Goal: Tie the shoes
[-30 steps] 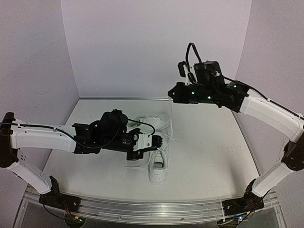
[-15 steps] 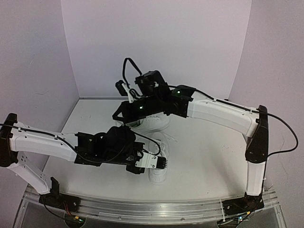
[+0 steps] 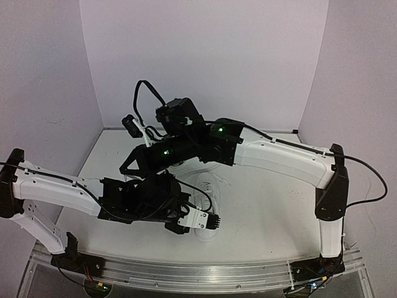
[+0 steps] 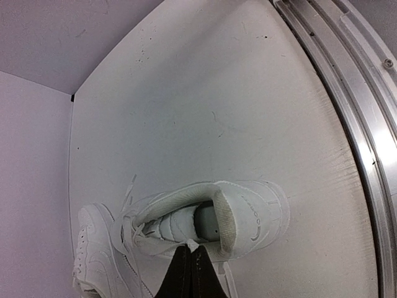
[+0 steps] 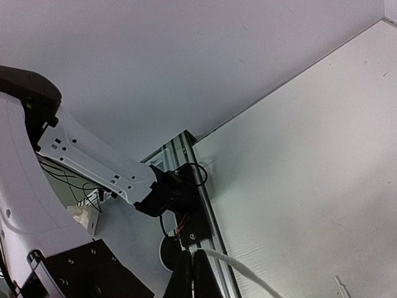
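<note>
Left end effector (image 4: 191,273) closed, seems to pinch lace tip (image 4: 193,246) over near shoe (image 4: 248,208). Right end effector (image 5: 192,273) closed on lace strand (image 5: 239,270), arm reaching across to left side, probably to cross strands for knot. Second shoe (image 4: 99,261) just beside, on surface (image 4: 217,93).

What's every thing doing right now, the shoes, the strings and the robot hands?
near shoe: upright on the table, untied, laces loose.
other shoe: beside it, partly out of view.
left gripper: shut, pinching what looks like a lace end at the near shoe.
right gripper: shut on a lace, up in the air.
</note>
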Action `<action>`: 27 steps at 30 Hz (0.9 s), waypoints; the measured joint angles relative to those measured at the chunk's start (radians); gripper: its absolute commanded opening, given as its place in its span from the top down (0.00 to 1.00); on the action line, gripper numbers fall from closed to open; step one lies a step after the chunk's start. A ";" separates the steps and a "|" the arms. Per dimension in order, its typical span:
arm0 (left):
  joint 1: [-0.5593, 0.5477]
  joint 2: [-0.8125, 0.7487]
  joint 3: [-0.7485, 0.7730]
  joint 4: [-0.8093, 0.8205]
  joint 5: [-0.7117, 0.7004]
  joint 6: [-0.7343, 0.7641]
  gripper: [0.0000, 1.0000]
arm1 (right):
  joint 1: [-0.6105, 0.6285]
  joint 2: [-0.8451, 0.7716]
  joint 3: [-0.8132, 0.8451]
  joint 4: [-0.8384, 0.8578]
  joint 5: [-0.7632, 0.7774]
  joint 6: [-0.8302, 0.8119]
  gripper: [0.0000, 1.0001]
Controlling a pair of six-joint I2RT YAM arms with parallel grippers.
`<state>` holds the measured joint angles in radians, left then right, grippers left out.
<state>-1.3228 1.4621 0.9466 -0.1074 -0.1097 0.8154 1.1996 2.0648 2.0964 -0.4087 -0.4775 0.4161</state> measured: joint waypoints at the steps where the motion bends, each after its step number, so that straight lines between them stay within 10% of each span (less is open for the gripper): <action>1: -0.002 0.002 0.000 0.000 -0.001 0.000 1.00 | 0.001 0.001 0.000 0.000 -0.004 0.003 0.83; 11: -0.009 0.020 0.000 -0.003 -0.010 -0.001 1.00 | 0.006 0.000 -0.027 0.003 0.000 0.010 0.42; 20: -0.014 0.027 0.000 -0.005 -0.013 -0.013 1.00 | 0.002 -0.097 -0.123 0.003 0.106 -0.017 0.33; 27: 0.101 0.029 0.005 -0.005 0.095 -0.117 1.00 | -0.073 -0.503 -0.498 0.072 0.263 -0.037 0.35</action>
<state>-1.2223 1.4910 0.9521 -0.1125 -0.0149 0.6980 1.1270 1.5618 1.5984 -0.3371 -0.2148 0.3794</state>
